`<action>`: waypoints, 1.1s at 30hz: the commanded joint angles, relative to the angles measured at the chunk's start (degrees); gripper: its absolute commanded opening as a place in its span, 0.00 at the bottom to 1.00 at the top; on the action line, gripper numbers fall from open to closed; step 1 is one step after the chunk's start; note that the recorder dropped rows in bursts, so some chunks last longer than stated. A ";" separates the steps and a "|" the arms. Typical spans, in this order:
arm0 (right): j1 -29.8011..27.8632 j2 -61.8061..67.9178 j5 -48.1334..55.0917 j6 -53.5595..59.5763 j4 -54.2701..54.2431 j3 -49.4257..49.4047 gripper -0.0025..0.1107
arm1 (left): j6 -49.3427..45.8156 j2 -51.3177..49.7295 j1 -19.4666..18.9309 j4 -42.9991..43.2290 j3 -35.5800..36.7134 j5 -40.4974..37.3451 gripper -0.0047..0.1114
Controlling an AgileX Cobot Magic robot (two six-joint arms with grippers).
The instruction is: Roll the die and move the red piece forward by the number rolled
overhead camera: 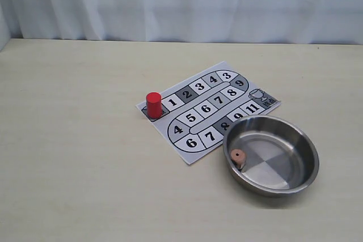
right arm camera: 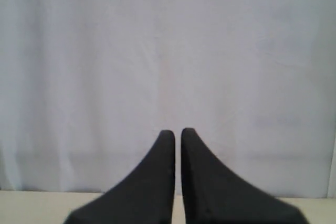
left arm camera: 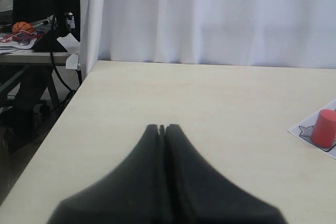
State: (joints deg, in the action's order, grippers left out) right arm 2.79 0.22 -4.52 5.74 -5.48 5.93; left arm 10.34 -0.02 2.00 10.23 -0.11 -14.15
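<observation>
The red piece (overhead camera: 153, 105) stands upright on the start square at the left end of the paper game board (overhead camera: 195, 143), beside square 1. The die (overhead camera: 238, 157), a small tan cube, rests inside the steel bowl (overhead camera: 303, 182) against its left inner wall. Neither gripper shows in the exterior view. In the left wrist view my left gripper (left arm camera: 161, 127) is shut and empty over bare table, with the red piece (left arm camera: 324, 128) far off to one side. My right gripper (right arm camera: 178, 131) faces the curtain, fingers nearly touching with only a thin slit, holding nothing.
The bowl overlaps the board's near right corner by squares 8 to 11. A white curtain (overhead camera: 181, 4) closes the back of the table. The table's left edge (left arm camera: 63, 114) drops off towards a cluttered desk in the left wrist view.
</observation>
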 commanded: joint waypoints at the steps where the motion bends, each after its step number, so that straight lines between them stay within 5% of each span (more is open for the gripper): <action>1: -0.11 -0.22 7.72 -0.60 -0.04 8.02 0.06 | 0.24 0.02 0.00 -0.31 0.11 0.74 0.04; 14: -0.11 21.48 29.42 -0.48 -0.04 29.25 0.06 | 0.24 0.02 0.00 -0.31 0.11 0.74 0.04; 33: -0.11 59.46 31.29 -0.09 0.36 34.59 0.06 | 0.24 0.02 0.00 -0.31 0.11 0.74 0.04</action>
State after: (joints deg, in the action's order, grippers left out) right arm 2.79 55.84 26.35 5.25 -5.48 39.22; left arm 10.34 -0.02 2.00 10.23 -0.11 -14.15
